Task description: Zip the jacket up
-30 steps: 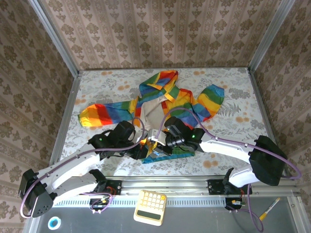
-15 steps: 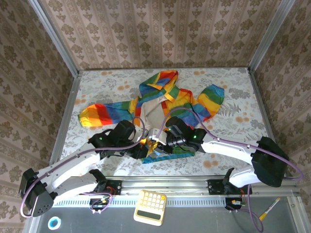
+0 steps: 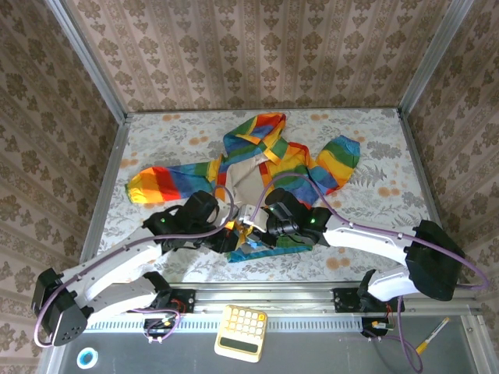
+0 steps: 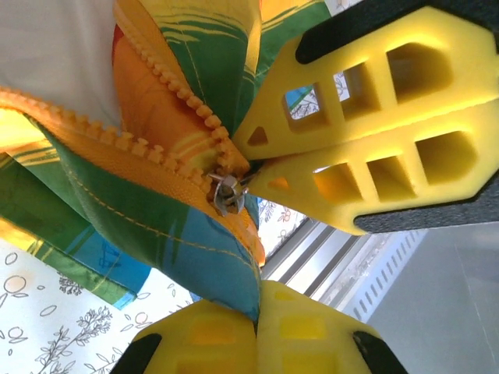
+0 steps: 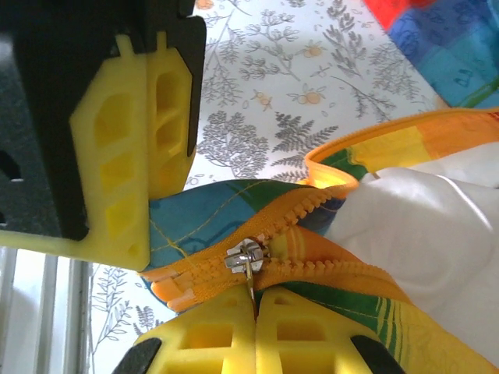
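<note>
The jacket [image 3: 265, 160] lies spread on the floral desk [image 3: 366, 226] around the middle of the overhead view, with its hood toward 12 o'clock, one striped sleeve reaching out toward 9 o'clock and the other toward 2 o'clock. Its front is open, showing pale lining. Both arms meet at the jacket's hem, on its 6 o'clock side. The left gripper [image 4: 257, 308] is pressed together on a fold of blue and green hem fabric just beside the orange zipper [image 4: 156, 148]; the cloth runs down between its yellow fingers. The right gripper [image 5: 255, 300] is closed on the thin metal zipper pull [image 5: 250, 282], which hangs from the silver slider [image 5: 245, 255] straight into the seam between its two pads. The slider sits low on the zipper, near the hem. In the right wrist view a short joined stretch runs from it toward 8 o'clock, while toward 3 o'clock the two rows of teeth part around the white lining. The two grippers stand very close, their fingertips nearly touching at the slider. A pale yellow calculator [image 3: 242, 333] rests on the near ledge at 6 o'clock, apart from the jacket.
</note>
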### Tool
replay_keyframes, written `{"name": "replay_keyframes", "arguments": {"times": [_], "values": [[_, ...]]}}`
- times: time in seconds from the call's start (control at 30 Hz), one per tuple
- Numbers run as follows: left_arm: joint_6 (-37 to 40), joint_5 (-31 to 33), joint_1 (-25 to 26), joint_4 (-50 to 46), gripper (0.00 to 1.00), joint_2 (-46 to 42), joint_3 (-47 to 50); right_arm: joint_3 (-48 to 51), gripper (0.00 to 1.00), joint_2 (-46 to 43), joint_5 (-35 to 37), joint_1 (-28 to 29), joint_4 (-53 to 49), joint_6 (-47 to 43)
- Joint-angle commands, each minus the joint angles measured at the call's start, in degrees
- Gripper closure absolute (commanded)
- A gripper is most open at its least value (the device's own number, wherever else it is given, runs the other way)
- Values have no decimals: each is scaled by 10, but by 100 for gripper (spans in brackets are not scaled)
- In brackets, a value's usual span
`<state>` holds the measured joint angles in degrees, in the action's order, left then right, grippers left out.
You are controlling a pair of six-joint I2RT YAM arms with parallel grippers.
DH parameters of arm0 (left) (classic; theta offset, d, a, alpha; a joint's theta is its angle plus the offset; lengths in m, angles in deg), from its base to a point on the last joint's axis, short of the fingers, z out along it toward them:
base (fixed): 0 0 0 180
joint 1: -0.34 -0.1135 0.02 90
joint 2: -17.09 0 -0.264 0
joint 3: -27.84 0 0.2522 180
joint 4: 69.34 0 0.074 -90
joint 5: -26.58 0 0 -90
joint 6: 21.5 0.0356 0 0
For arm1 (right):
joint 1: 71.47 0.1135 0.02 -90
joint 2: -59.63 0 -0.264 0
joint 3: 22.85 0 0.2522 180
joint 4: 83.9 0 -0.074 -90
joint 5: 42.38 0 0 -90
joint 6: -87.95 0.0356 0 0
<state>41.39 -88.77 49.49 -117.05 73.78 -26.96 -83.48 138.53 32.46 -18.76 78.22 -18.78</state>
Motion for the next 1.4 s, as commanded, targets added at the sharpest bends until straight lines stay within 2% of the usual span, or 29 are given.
{"name": "replay_keyframes", "arguments": {"times": [0.0,0.2,0.33,0.4,0.47,0.57,0.63,0.77,0.93,1.37], "values": [[19,-11,4,-28,100,4,-19,-11,100,-9,98,-9,-19,26],[14,-10,-2,-16,100,5,-15,1,100,-4,144,-16,-5,52],[-4,-8,-13,0,100,-4,-1,11,100,-8,142,-19,-2,60],[-21,-8,-22,16,89,-14,10,18,100,-12,126,-20,5,63],[-49,0,-34,36,72,-33,26,24,100,-15,117,-19,11,70],[-97,18,-44,82,60,-72,59,32,100,-15,105,-21,19,84],[-136,36,-44,128,56,-98,89,36,100,-15,99,-21,28,95],[-196,86,-12,253,54,-137,148,45,100,-15,90,-23,43,112],[-210,157,41,327,51,-121,175,48,100,-16,75,-28,53,125],[-200,207,54,428,50,-65,215,47,100,-21,30,-37,59,152]]}}
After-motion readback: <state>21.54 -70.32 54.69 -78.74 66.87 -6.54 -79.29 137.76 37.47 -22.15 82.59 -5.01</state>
